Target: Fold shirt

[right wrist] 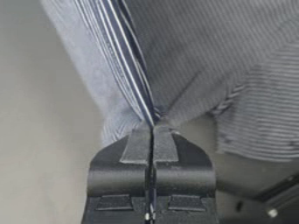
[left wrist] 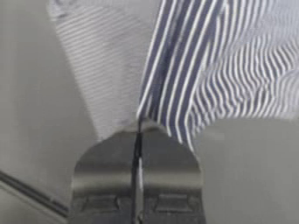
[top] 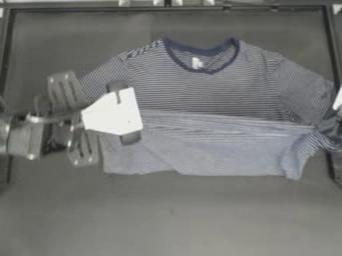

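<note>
Left gripper (left wrist: 139, 124) pressed together, pinching a fold of the soft navy-and-white striped short-sleeved T-shirt (top: 220, 95) at its left side. Right gripper (right wrist: 153, 124) likewise clamped on the fold at the shirt's right edge. Shirt lies mid dark table (top: 167, 220), lower half folded up, navy collar (top: 200, 55) far side.

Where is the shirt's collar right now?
In the top view, the collar lies at the shirt's far edge, centred, clear of the left end effector and right end effector.
</note>
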